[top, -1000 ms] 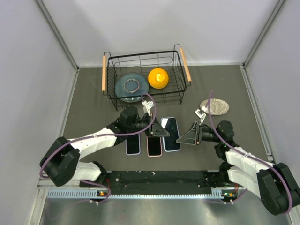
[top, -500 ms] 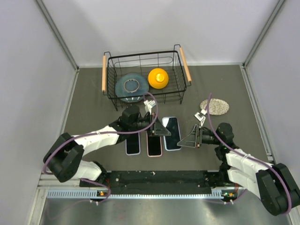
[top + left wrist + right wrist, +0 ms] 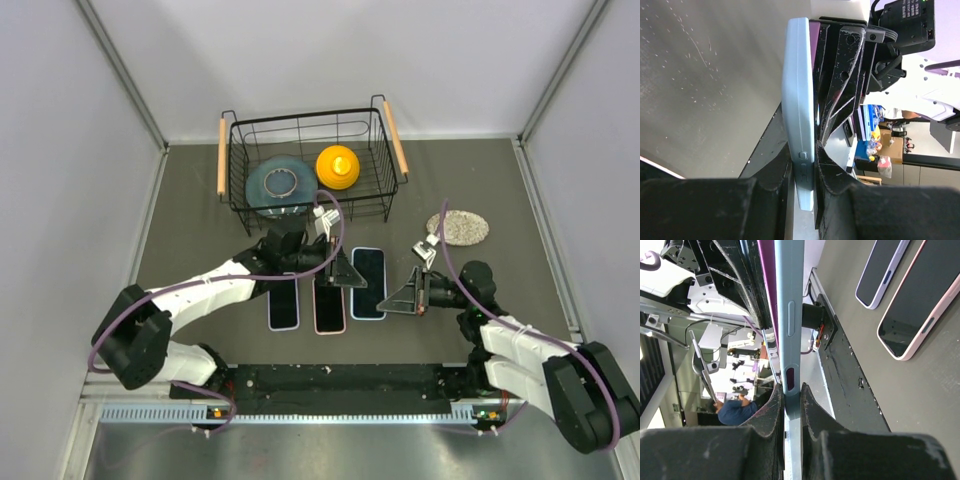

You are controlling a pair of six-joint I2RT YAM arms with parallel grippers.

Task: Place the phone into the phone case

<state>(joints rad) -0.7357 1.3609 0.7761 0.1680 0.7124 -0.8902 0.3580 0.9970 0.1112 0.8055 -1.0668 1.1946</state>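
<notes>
Right claw (image 3: 790,395) newly clamped on blue phone (image 3: 370,290), left claw (image 3: 803,150) gripping it too

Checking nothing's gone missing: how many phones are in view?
3. A lilac one and a pink one lie side by side on the table; a light-blue one is just right of them. No others seem hidden.

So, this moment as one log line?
left gripper: shut on light-blue phone | right gripper: shut on it too | pink phone: on table
</notes>
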